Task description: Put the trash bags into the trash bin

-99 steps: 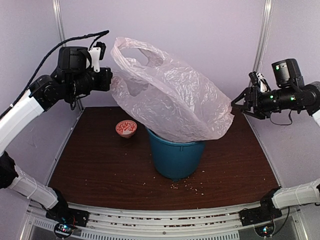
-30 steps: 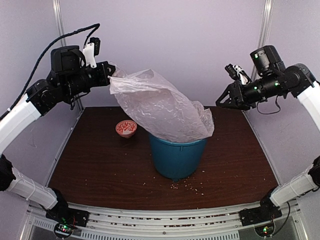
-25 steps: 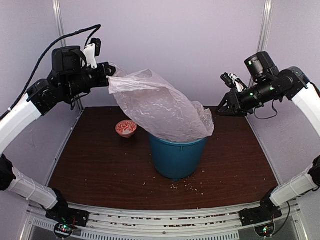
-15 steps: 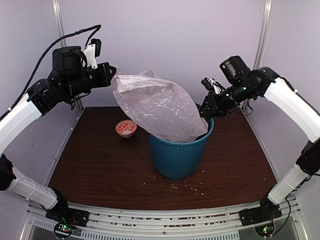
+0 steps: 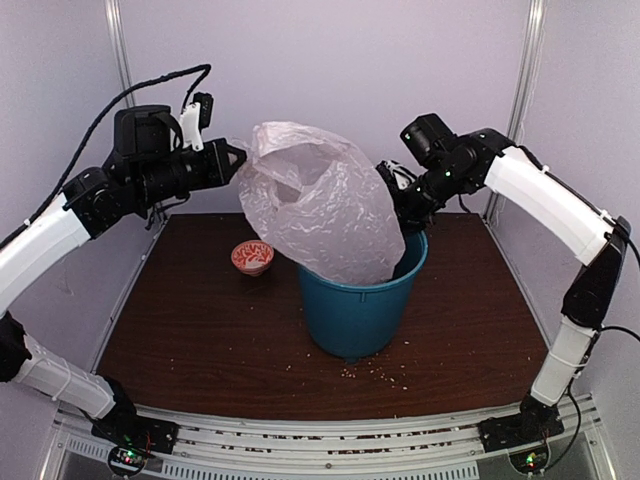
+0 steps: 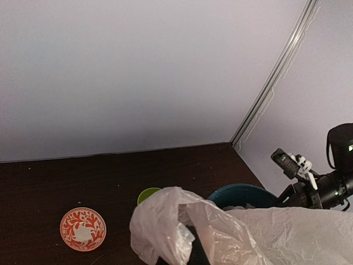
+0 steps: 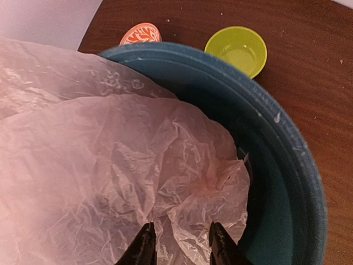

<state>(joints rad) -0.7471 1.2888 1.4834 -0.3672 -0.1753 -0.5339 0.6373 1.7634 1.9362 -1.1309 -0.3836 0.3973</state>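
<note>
I count one trash bag [image 5: 320,210], one trash bin [image 5: 350,310], two small bowls and two arms on the table [image 5: 200,340]. The left gripper [image 5: 238,160] is clenched on the bag's upper edge and holds it up, while the bag's lower part hangs inside the bin.

A second ago the right arm was out to the side. It has since swung in over the bin's far rim, and the bag looks narrower and more bunched.

The overhead view shows only the red-patterned bowl [image 5: 252,257]. The right wrist view adds the lime-green bowl [image 7: 237,49] just behind the bin. There the right gripper [image 7: 181,229] has its fingers parted above the crumpled plastic; whether they touch it, I can't quite tell.
</note>
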